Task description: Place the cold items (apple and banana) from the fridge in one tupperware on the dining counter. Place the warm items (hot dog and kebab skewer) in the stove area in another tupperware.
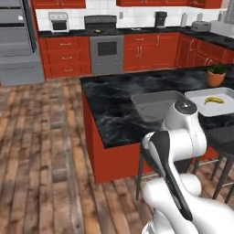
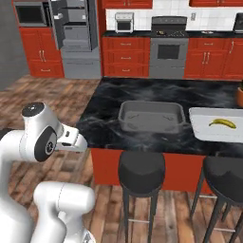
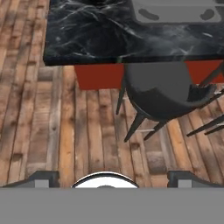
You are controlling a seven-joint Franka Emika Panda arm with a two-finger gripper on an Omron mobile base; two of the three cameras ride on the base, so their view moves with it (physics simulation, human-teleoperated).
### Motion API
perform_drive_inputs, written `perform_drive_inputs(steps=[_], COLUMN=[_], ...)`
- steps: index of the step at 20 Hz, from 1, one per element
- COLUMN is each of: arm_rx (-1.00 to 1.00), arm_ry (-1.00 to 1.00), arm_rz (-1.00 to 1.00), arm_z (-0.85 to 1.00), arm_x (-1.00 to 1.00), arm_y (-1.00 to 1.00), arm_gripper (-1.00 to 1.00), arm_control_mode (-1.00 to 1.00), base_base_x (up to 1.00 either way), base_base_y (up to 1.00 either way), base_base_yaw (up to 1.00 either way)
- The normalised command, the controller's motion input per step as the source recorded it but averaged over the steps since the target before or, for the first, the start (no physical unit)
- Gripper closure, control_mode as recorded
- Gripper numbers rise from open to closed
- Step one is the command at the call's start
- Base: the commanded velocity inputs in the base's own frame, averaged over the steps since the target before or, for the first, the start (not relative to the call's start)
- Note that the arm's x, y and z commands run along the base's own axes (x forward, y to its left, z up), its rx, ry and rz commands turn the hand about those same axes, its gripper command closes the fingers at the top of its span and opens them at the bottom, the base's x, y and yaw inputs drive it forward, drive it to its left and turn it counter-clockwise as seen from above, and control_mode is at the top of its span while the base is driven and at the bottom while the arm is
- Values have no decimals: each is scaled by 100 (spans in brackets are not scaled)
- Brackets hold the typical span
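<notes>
I see a yellow banana [image 2: 222, 123] lying flat in the white tupperware [image 2: 199, 128]; beside it, an empty grey tupperware [image 2: 151, 117] on the worktop [image 2: 104, 118].

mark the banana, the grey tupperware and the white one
yellow banana [image 2: 222, 123], right base view, mid-fruit
empty grey tupperware [image 2: 126, 113], right base view, left wall
white tupperware [image 2: 201, 130], right base view, bare floor

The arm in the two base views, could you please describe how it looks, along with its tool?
The arm is glossy white with rounded, bulky segments, dark grey bands at the joints and a grey disc capping one joint. No cables or markings show. In the hand view the tool shows two small dark grey, blocky finger tips.
</notes>
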Motion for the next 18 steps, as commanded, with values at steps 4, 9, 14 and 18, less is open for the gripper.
perform_drive_inputs(steps=[4, 9, 14, 18], arm_rx=[0, 0, 0, 0], arm_ry=[0, 0, 0, 0], arm_rz=[0, 0, 0, 0], arm_z=[0, 0, 0, 0], arm_x=[0, 0, 0, 0], arm_y=[0, 0, 0, 0], arm_gripper=[-100, -100, -100, -100], arm_control_mode=[100, 100, 100, 100], base_base_x=[10, 36, 76, 94], base_base_y=[100, 100, 100, 100], base_base_yaw=[0, 0, 0, -1])
